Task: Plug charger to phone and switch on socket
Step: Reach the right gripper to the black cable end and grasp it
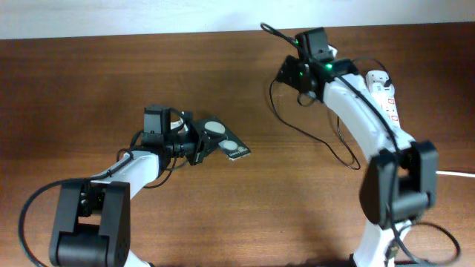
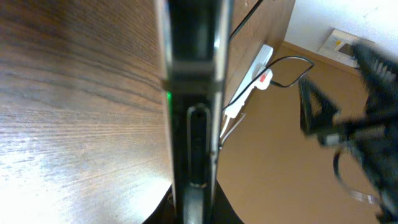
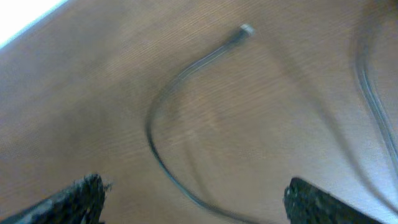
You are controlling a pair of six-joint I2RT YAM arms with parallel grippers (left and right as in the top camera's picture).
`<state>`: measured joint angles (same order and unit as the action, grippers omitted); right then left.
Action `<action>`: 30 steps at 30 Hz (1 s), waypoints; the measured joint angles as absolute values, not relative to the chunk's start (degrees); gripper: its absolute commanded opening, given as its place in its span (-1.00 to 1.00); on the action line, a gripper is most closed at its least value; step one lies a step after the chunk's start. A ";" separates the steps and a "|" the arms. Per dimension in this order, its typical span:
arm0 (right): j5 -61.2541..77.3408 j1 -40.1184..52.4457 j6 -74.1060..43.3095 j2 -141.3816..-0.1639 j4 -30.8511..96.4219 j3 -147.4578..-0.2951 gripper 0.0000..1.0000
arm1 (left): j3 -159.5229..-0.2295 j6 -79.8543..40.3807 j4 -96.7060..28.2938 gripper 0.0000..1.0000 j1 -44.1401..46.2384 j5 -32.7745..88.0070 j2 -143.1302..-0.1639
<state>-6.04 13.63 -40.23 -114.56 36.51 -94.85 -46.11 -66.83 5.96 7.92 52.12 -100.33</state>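
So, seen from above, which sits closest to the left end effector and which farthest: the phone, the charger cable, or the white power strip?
1. The phone: held in the left end effector itself.
2. The charger cable: lying mid-table, off to the right.
3. The power strip: farthest out, on the right side.

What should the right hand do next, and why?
Probably lower the right hand toward the tip of the charger and close on it. That hand is open and empty, and the charger lies loose just ahead of it. The left hand already grips the phone, so the connector seems to be the missing piece.
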 measured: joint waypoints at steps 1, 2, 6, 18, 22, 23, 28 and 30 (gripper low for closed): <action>-6.07 13.63 -40.21 -116.16 34.17 -95.13 0.88 | -46.11 -66.83 5.78 -1.00 7.92 52.27 -100.33; -6.02 13.63 -40.12 -118.85 29.34 -95.24 0.84 | -46.11 -66.83 5.67 -0.97 7.92 52.31 -100.33; -6.76 13.63 -43.27 -125.71 18.94 -95.46 0.81 | -46.28 -66.81 0.21 -0.97 7.92 52.51 -100.36; -3.84 13.41 -60.31 -132.53 11.90 -95.48 -0.19 | -46.28 -66.81 0.21 -0.96 7.92 52.05 -100.36; -0.10 13.28 -61.14 -133.69 12.12 -95.81 -0.76 | -46.28 -66.81 0.21 -0.95 7.92 52.03 -100.36; 0.60 13.17 -60.14 -133.69 13.61 -95.94 -0.92 | -46.28 -66.81 0.21 -0.95 7.92 52.03 -100.36; 4.84 11.42 -44.27 -132.22 29.36 -98.26 -0.92 | -46.28 -66.81 0.23 -0.95 7.92 51.86 -100.36; 5.74 11.18 -36.42 -130.21 43.77 -98.54 -0.92 | -46.30 -66.81 0.19 -0.95 7.92 51.86 -100.36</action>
<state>5.74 11.18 -36.42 -130.21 43.77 -98.54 -46.30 -66.81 0.19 7.92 51.86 -100.36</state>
